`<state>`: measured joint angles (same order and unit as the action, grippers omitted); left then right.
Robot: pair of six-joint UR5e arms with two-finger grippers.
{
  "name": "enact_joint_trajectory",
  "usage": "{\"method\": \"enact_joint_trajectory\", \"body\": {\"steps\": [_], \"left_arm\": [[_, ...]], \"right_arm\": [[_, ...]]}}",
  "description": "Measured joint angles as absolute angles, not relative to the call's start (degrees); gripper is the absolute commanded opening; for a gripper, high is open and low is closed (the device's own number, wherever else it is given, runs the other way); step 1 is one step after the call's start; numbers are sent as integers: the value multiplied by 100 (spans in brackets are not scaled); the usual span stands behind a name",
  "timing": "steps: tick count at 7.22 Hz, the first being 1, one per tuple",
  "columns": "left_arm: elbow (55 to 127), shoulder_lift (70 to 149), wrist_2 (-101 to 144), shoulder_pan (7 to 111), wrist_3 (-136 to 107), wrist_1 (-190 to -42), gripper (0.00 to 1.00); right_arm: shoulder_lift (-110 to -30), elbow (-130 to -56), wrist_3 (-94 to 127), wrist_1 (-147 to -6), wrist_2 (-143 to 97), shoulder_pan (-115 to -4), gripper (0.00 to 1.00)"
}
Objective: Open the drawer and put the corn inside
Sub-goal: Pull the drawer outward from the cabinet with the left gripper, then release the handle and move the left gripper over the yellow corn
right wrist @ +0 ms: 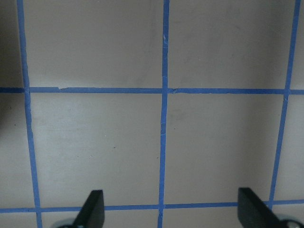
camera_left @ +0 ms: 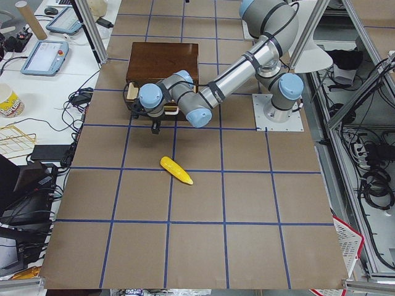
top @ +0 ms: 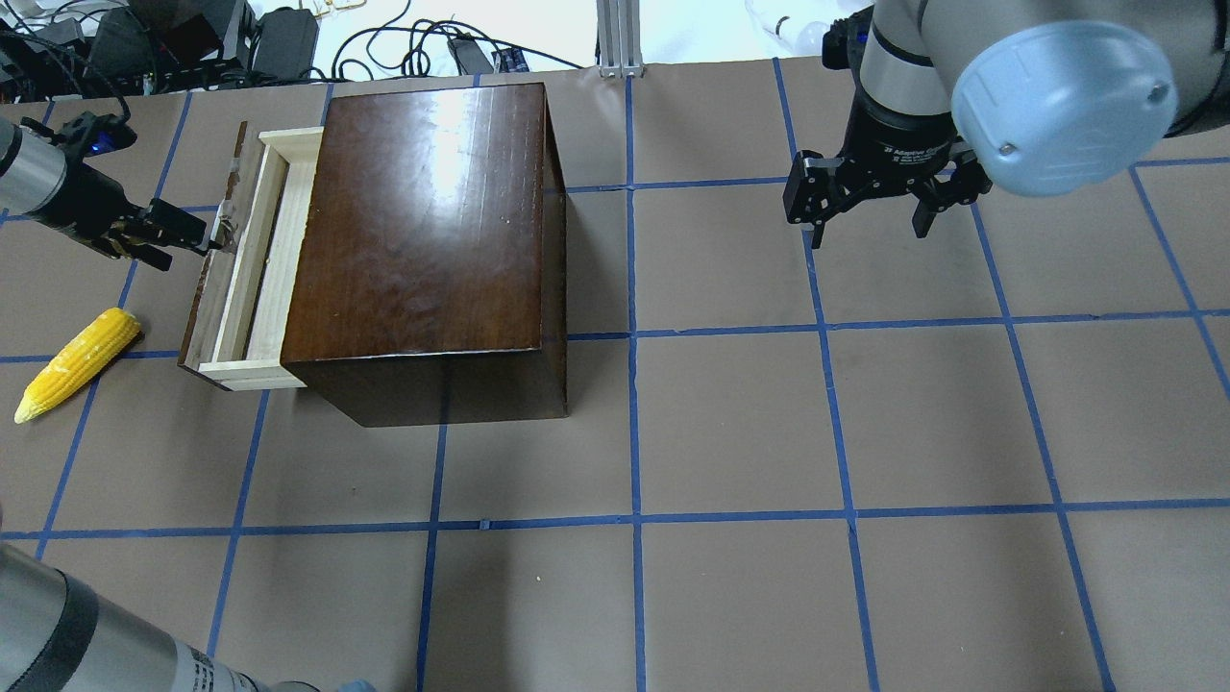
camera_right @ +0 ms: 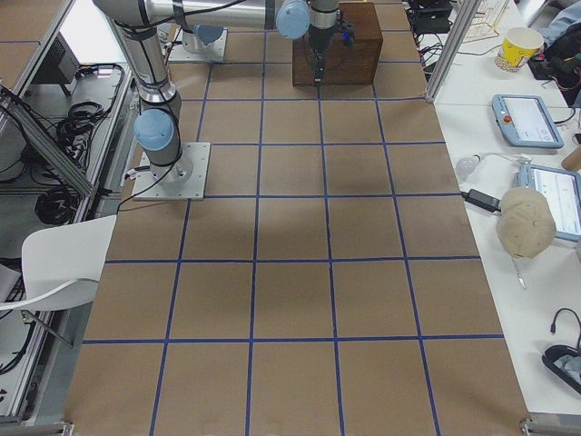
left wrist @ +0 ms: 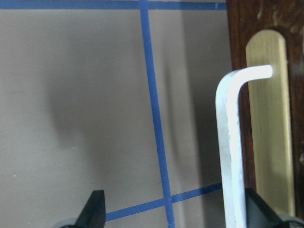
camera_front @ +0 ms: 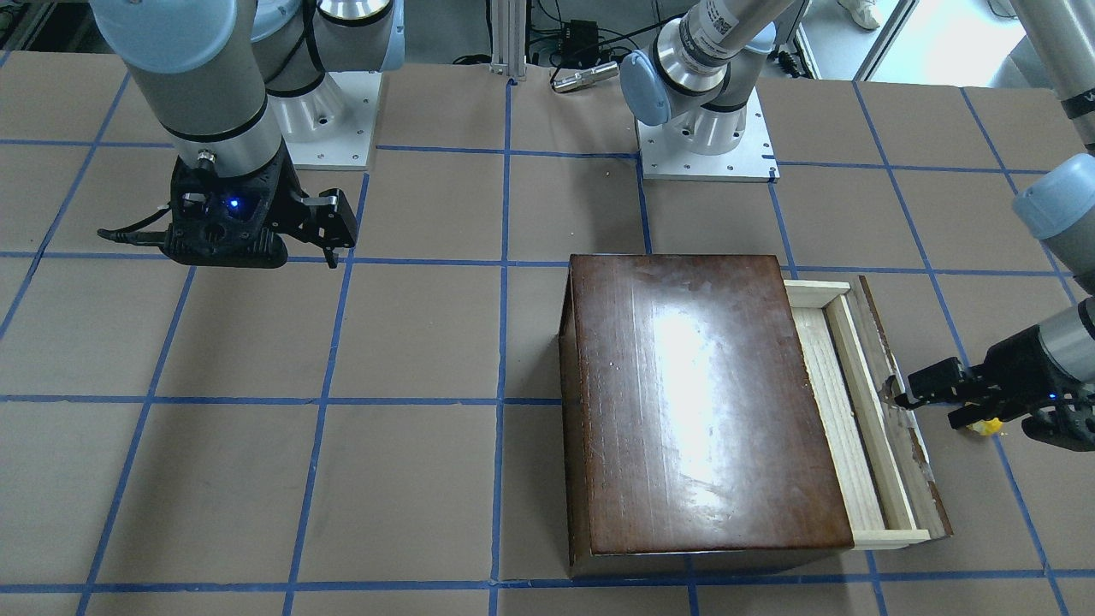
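Note:
The dark-brown box [top: 423, 240] stands at the table's left. Its pale wood drawer [top: 252, 259] is pulled partly out toward the left; it also shows in the front-facing view [camera_front: 855, 411]. My left gripper [top: 204, 236] is open at the drawer's dark front panel. In the left wrist view the silver handle [left wrist: 230, 142] lies between the jaws, close to the right finger [left wrist: 256, 211]. The yellow corn [top: 77, 363] lies on the table left of the drawer, apart from it. My right gripper [top: 870, 226] is open and empty over bare table.
The table is brown paper with a blue tape grid [top: 634, 519]. A brass plate [left wrist: 268, 118] sits behind the handle. The arm bases [camera_front: 706, 141] stand at the robot's edge. Cables and gear [top: 144, 48] lie beyond the far edge.

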<state>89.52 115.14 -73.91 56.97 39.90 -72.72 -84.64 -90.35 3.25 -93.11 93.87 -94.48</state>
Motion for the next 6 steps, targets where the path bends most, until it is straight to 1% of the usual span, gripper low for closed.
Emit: {"method": "enact_joint_trajectory", "body": {"steps": [6], "left_arm": [[8845, 11435, -7550, 5616, 4044, -7273, 100]], "right_arm": [[-8464, -9035, 325, -9310, 9387, -9448, 100]]}}
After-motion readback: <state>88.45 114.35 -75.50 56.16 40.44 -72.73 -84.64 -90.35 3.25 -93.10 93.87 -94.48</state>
